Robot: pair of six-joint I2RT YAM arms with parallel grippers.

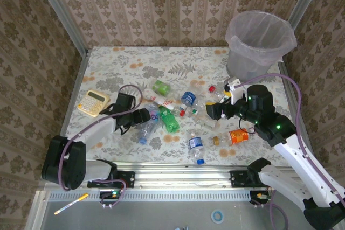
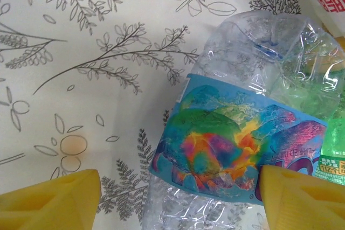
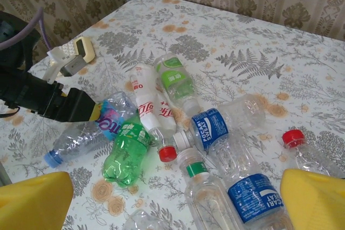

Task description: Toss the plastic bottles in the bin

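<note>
You have open cloth across the far left of the table (image 1: 116,65) and behind the heaped bottles (image 1: 172,109) as far as the bin (image 1: 253,60), where a gripper could pass. The heap fills the middle, the calculator (image 1: 93,102) closes the left edge, and the left gripper (image 1: 147,117), fingers spread about a clear bottle (image 2: 226,133), lies against the heap's left flank. To your right, the orange bottle (image 1: 237,136) lies just beside the right arm (image 1: 269,122).

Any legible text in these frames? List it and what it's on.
"POCARI SWEAT": blue label, clear bottle.
"CARI", partly seen: blue label, nearer bottle.
Unreadable: red script on white bottle, print on green bottle, rainbow-label bottle.
</note>
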